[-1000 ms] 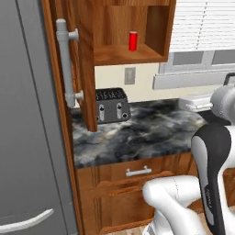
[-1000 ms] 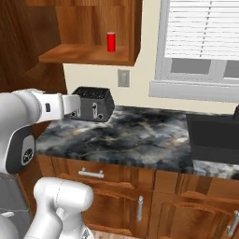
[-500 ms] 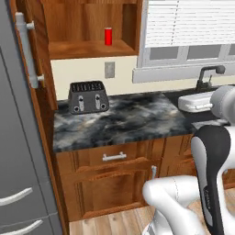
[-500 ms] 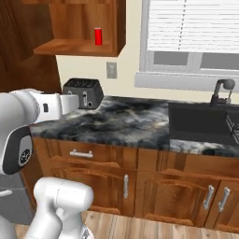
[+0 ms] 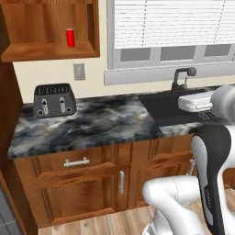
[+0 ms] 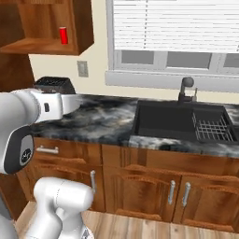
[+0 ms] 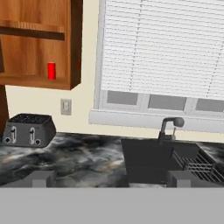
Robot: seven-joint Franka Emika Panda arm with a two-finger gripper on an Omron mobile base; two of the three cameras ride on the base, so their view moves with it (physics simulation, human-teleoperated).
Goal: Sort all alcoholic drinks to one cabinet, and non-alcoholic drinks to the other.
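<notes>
**Can on the shelf, the rest of the sorting not yet done**

Can [image 5: 70, 37], small and plain red, stands upright on the lower shelf of the open wooden cabinet [image 5: 50, 51] in the upper left of the left base frame. Its long axis runs straight up and down, top toward the cabinet's ceiling. It stands alone there, well apart from the cabinet's side walls, and it shows in the same spot in the upper left of the right base frame and of the hand frame.

Judging from this, one non-alcoholic drink is put away. No bottles and no lidded cup can be seen on the bench or in the cabinet, so where they stand cannot be told, and I take most of the sorting to be left.

Below the cabinet, on the dark marbled bench [image 5: 105, 124], a black toaster [image 5: 55, 99] sits at the left against the wall, under a wall socket [image 5: 79, 71]. To the right the bench gives way to a dark sink [image 6: 170, 121] with a tap [image 6: 186, 88] behind it and a wire rack [image 6: 212, 130] inside, all under a window with white blinds [image 6: 177, 25].

Claw [image 7: 109, 178]: its two tips rise at the bottom of the hand frame, spread wide with nothing between them, looking across the bench toward the sink and window.
</notes>
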